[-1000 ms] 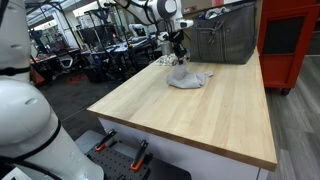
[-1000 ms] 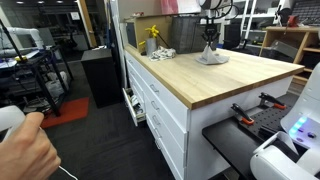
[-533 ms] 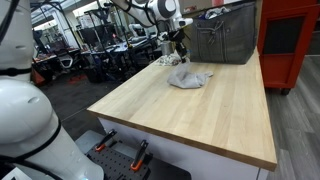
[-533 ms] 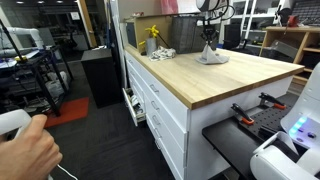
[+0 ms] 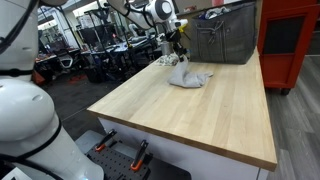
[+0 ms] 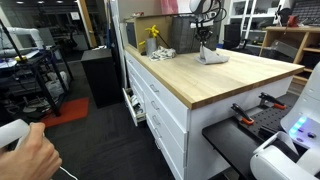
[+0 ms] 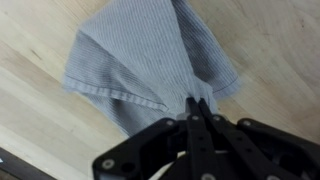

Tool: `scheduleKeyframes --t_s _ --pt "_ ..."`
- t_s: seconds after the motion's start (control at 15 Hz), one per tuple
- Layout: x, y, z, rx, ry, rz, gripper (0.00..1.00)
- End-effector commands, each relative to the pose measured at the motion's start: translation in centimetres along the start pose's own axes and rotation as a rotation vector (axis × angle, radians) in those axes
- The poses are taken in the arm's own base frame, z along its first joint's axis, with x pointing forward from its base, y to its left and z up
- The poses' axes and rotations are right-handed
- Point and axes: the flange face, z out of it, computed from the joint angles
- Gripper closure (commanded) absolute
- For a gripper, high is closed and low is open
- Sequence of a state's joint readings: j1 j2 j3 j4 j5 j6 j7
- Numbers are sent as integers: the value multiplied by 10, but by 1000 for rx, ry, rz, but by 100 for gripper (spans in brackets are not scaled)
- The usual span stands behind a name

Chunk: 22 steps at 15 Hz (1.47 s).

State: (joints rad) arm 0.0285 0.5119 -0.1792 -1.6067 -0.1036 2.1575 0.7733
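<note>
On the wooden table top [image 5: 190, 125] the gripper [image 5: 179, 57] stands over the left edge of the grey cloth [image 5: 190, 78], jaws pressed together on a pinch of fabric. The wrist view shows the fingertips [image 7: 190, 118] biting into the hem, while the rest of the cloth lies crumpled on the wood, and exterior view 1 shows a grey fabric bag [image 5: 222, 35] behind it and a red cabinet [image 5: 290, 40] further right. Since a second ago the gripper has drifted slightly sideways with the pinch kept, so that edge of the cloth now rises off the table. I judge from this that the grasp is holding.
</note>
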Motion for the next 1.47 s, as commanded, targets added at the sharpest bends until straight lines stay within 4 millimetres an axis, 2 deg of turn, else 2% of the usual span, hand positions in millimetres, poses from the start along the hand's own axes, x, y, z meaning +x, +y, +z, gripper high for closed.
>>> scheduleKeyframes --t_s 0.0,0.4,1.07,1.13,1.4 --pt "4 -10 0 -10 17 12 99" --pt "7 -9 7 -18 45 14 99" --pt "15 -8 -2 -7 91 21 99" --pt "11 -4 5 -13 60 -3 99" --pt "10 -6 8 -14 57 -6 98"
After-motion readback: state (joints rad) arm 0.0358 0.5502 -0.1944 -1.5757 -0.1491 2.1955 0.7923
